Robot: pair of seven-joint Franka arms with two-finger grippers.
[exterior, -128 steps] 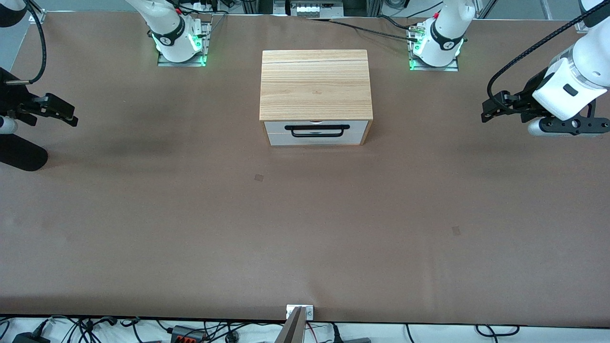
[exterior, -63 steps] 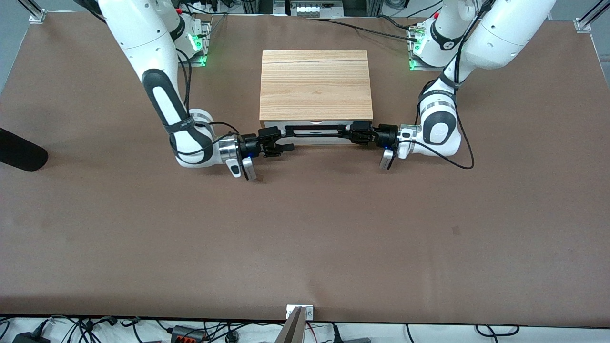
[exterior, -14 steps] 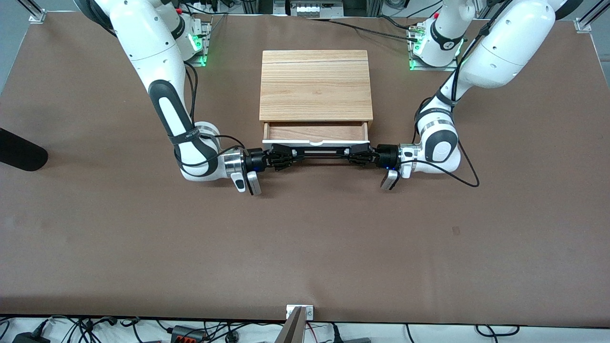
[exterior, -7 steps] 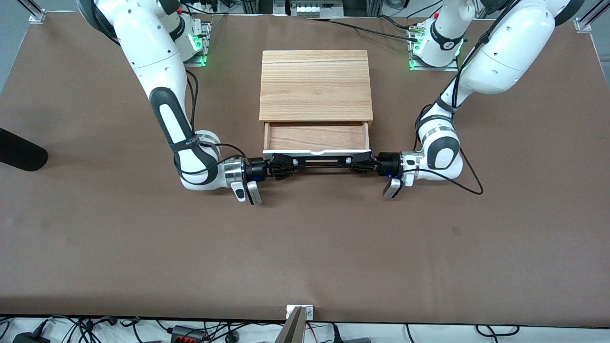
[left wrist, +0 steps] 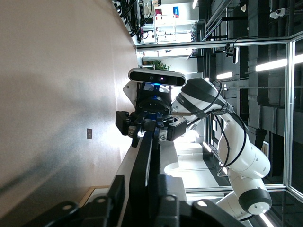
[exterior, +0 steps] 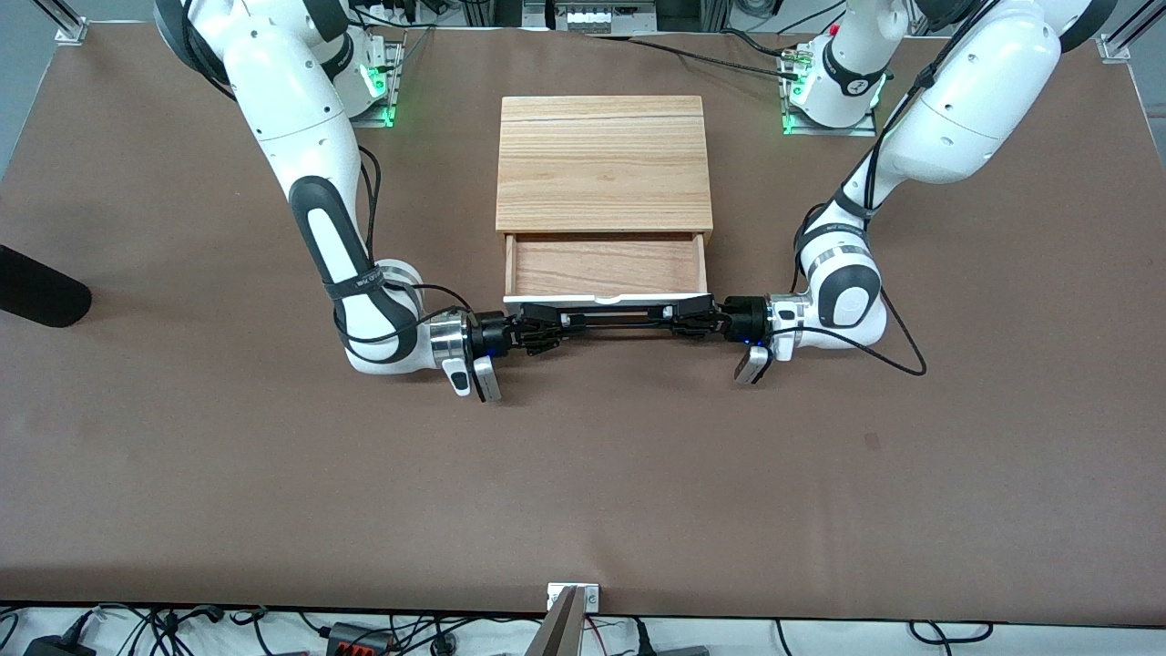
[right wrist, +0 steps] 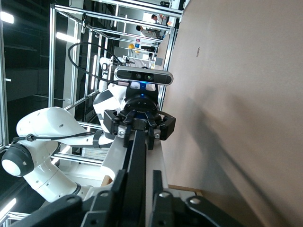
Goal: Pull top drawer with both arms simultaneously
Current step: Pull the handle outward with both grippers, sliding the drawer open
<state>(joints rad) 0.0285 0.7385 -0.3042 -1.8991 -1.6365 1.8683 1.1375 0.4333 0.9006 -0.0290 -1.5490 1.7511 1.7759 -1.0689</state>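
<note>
The top drawer (exterior: 606,266) stands pulled out of the light wood cabinet (exterior: 603,164), showing its light wood inside. Its white front panel (exterior: 547,298) faces the front camera. The long black bar handle (exterior: 619,318) runs in front of the panel. My right gripper (exterior: 539,329) is opening around the handle's end toward the right arm. My left gripper (exterior: 690,321) is opening around the other end. In the left wrist view my left gripper (left wrist: 140,183) has the bar (left wrist: 144,156) between its parted fingers. In the right wrist view my right gripper (right wrist: 137,184) has the bar (right wrist: 138,156) between its parted fingers.
A black object (exterior: 36,293) lies at the table edge toward the right arm's end. The arm bases (exterior: 351,87) stand beside the cabinet, farther from the front camera. A small bracket (exterior: 574,597) and cables sit at the table's near edge.
Both arms came in from the table's ends and closed on the handle. The drawer went from shut to well open, and in the last second slid a little more toward the front camera.
</note>
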